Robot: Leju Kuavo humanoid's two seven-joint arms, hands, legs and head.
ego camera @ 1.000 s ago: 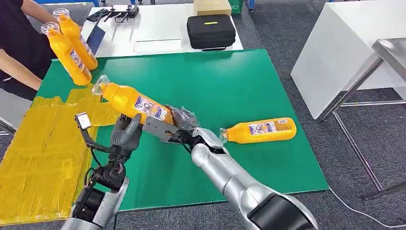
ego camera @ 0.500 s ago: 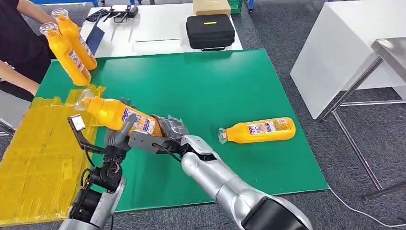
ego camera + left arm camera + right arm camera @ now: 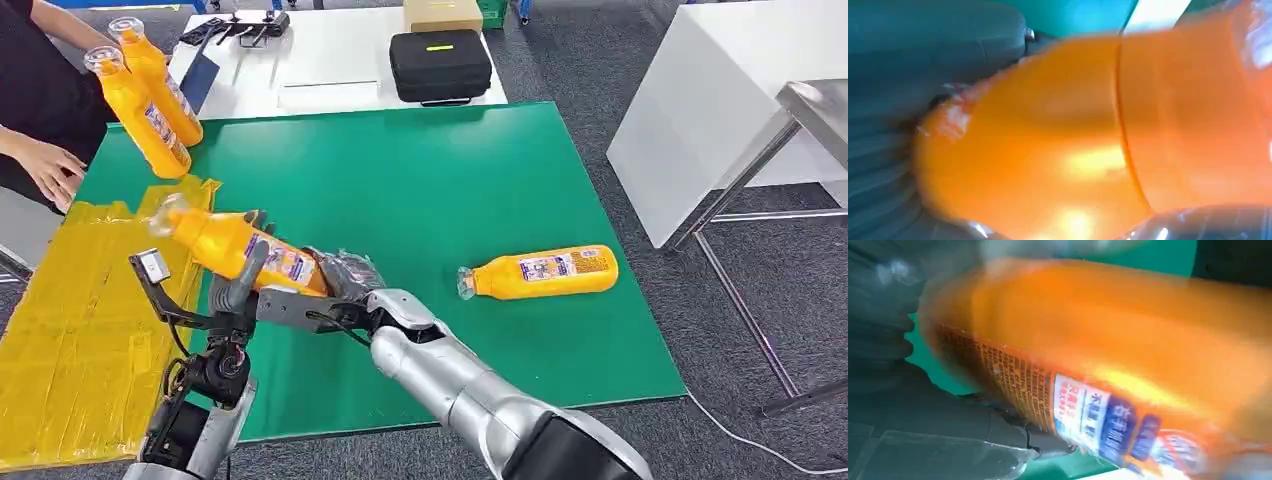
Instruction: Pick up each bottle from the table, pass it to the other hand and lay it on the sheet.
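An orange bottle (image 3: 225, 248) with a clear cap hangs tilted over the left edge of the green mat (image 3: 420, 170), cap toward the yellow sheet (image 3: 80, 320). My right hand (image 3: 347, 277) grips its base end. My left hand (image 3: 247, 280) wraps its middle, thumb on the near side and fingers behind. Up close, the bottle (image 3: 1088, 140) lies against my left hand (image 3: 923, 65). Its label (image 3: 1098, 425) sits beside my right hand (image 3: 893, 385). A second orange bottle (image 3: 540, 272) lies on its side on the mat to the right.
Two more orange bottles (image 3: 150, 100) stand at the mat's far left corner. A person's hand (image 3: 45, 165) rests by the sheet's far end. A white table behind carries a black case (image 3: 440, 65). A white cabinet (image 3: 720, 120) and a metal frame stand to the right.
Both hands have carried the bottle to the left, toward the yellow sheet. The person's hand has come into view at the far left.
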